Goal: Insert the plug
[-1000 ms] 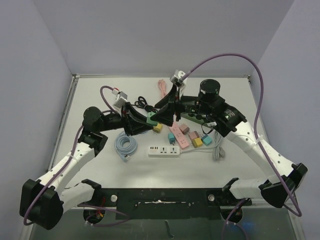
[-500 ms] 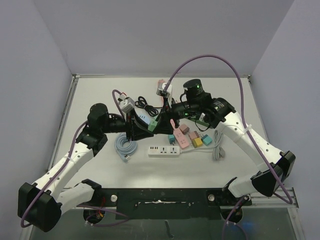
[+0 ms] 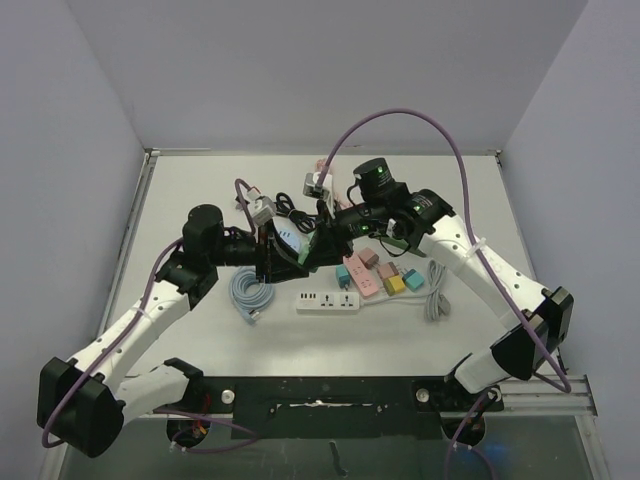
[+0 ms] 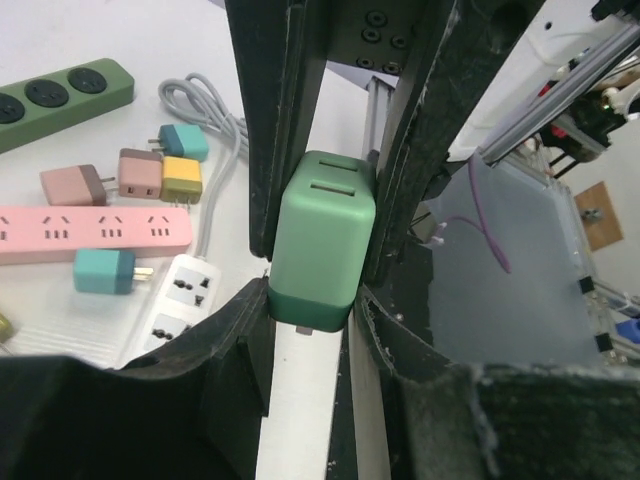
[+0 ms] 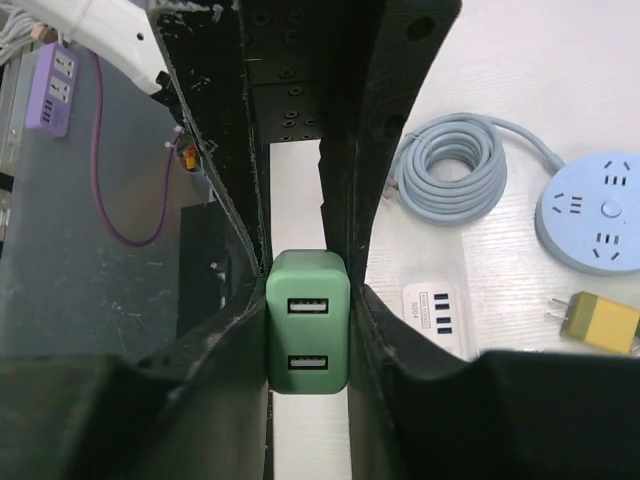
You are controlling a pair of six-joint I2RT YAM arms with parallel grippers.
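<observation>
Table: the white table [image 3: 200,190] is sitting boxed in by lavender walls, with bare room lying at upper left and lower right.
Clutter: the white power strip [image 3: 327,299], pink strip [image 3: 360,275] and coiled blue cable [image 3: 250,292] are crowding the centre.
Arms: both are reaching inward, meeting above the centre.
Left gripper [image 4: 312,300]: its fingers are clamping the darker end of the green plug [image 4: 322,235].
Right gripper [image 5: 308,290]: it is gripping the same plug's sides.
Plug: it is hanging off the table between both grippers, its two USB slots facing the right wrist camera.

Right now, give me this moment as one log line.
stage: handover | green plug: gripped by both, not inserted | left tool: shut on green plug | right tool: shut on green plug | white strip: on table
</observation>
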